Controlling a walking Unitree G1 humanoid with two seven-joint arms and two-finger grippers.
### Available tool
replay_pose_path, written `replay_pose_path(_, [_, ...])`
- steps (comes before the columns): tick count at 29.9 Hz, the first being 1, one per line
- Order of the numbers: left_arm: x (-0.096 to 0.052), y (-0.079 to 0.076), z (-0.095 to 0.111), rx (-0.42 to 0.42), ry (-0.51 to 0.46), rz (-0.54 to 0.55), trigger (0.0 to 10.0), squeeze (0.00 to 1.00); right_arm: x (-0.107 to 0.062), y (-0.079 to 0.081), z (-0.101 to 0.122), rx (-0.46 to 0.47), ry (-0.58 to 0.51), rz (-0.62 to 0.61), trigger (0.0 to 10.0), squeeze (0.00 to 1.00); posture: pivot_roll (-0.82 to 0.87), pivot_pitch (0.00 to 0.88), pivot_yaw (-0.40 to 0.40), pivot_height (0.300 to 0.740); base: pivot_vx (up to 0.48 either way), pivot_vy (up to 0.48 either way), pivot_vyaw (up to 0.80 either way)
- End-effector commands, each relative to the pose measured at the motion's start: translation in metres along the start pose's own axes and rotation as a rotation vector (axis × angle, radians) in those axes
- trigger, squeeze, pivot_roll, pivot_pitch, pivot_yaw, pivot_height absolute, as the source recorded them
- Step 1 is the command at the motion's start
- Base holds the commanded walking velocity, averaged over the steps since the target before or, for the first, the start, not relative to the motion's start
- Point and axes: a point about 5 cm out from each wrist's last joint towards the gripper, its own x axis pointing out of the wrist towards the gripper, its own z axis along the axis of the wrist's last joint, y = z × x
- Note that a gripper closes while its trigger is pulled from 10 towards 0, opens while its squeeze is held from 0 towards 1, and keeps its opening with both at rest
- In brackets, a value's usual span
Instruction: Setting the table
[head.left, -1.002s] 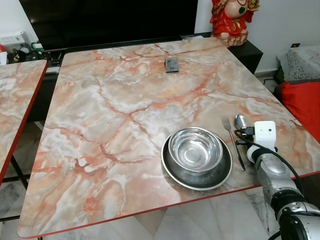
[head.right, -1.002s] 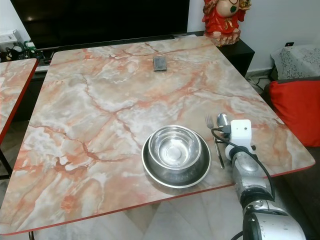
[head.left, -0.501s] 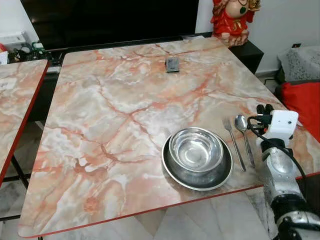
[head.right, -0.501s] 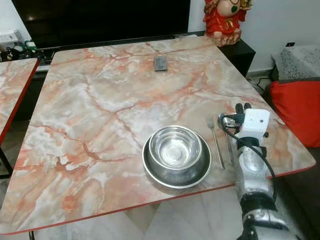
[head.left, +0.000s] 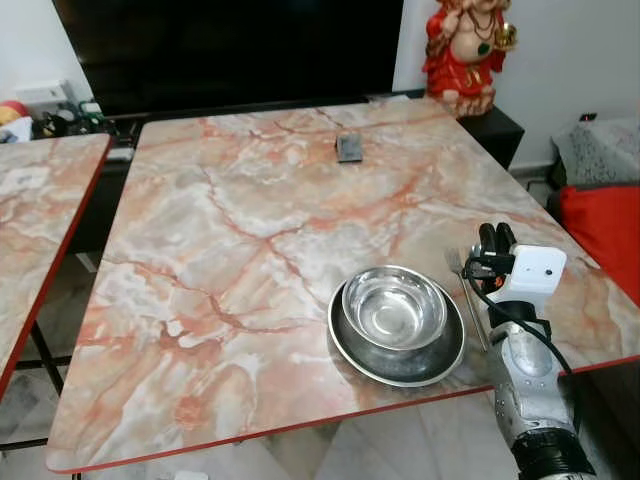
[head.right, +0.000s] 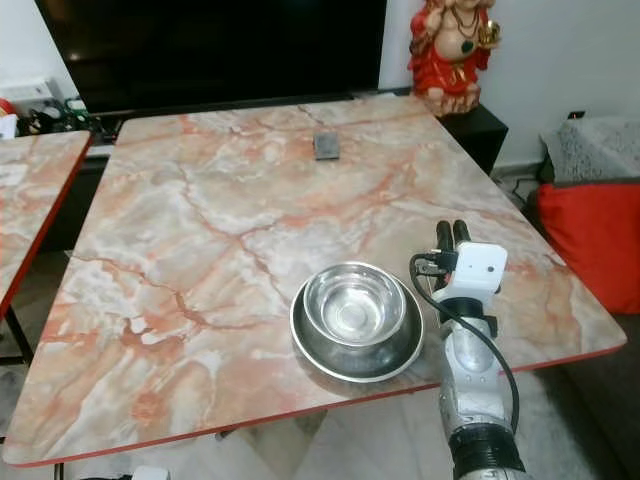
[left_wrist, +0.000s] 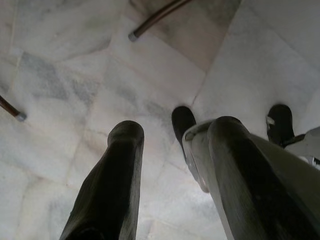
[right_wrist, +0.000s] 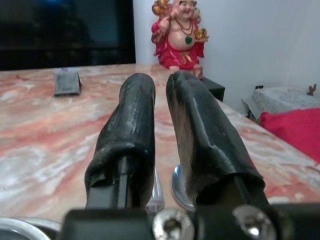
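A steel bowl (head.left: 395, 306) sits inside a steel plate (head.left: 400, 358) near the front right of the marble table (head.left: 230, 220). Right of the plate lies a fork (head.left: 455, 262), partly covered by my right arm. My right gripper (head.left: 494, 232) is raised well above the table beside the plate. Its fingers are shut and hold nothing. In the right wrist view the fork's tines (right_wrist: 156, 193) and a spoon's bowl (right_wrist: 179, 186) lie side by side on the table beneath the fingers (right_wrist: 132, 115). My left gripper (left_wrist: 172, 135) hangs open over the floor.
A small dark flat object (head.left: 348, 147) lies at the table's far side. A red figurine (head.left: 462, 45) stands on a dark cabinet behind the table, beside a black screen (head.left: 230, 45). A second marble table (head.left: 40, 190) stands at the left, and a red cushion (head.left: 605, 225) at the right.
My right gripper has let go of the spoon beside the fork, lifted off the table and drawn back in front of the cutlery. The camera has also shifted.
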Motion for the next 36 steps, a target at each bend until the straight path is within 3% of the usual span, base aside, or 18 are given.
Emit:
replay_pose_path(1, [-0.001, -0.001, -0.005, -0.016, 0.025, 0.006, 10.0, 0.0, -0.003, 0.0, -0.002, -0.002, 0.018, -0.003, 10.0, 0.0, -0.05, 0.0, 0.01, 0.74, 0.0, 0.0, 0.0])
replay_pose_path(10, [0.0, 0.003, -0.001, -0.009, 0.009, 0.007, 10.0, 0.0, -0.009, 0.015, -0.005, 0.015, 0.034, 0.024, 10.0, 0.0, -0.05, 0.0, 0.028, 0.74, 0.0, 0.0, 0.0])
replay_pose_path(20, [-0.002, 0.006, -0.004, -0.016, 0.013, 0.01, 10.0, 0.0, -0.014, 0.022, -0.006, 0.003, 0.032, 0.046, 10.0, 0.0, -0.05, 0.0, 0.042, 0.74, 0.0, 0.0, 0.7])
replay_pose_path(28, [-0.006, 0.019, -0.011, -0.01, 0.044, 0.026, 10.0, 0.0, -0.014, 0.024, -0.003, 0.021, 0.023, 0.026, 10.0, 0.0, -0.02, 0.0, 0.061, 0.74, 0.0, 0.48, 0.79])
replay_pose_path(36, [-0.012, 0.032, -0.02, -0.016, 0.077, 0.048, 10.0, 0.0, -0.019, 0.027, -0.005, 0.06, 0.031, 0.024, 10.0, 0.0, -0.01, 0.001, 0.059, 0.74, 0.0, 0.48, 0.11])
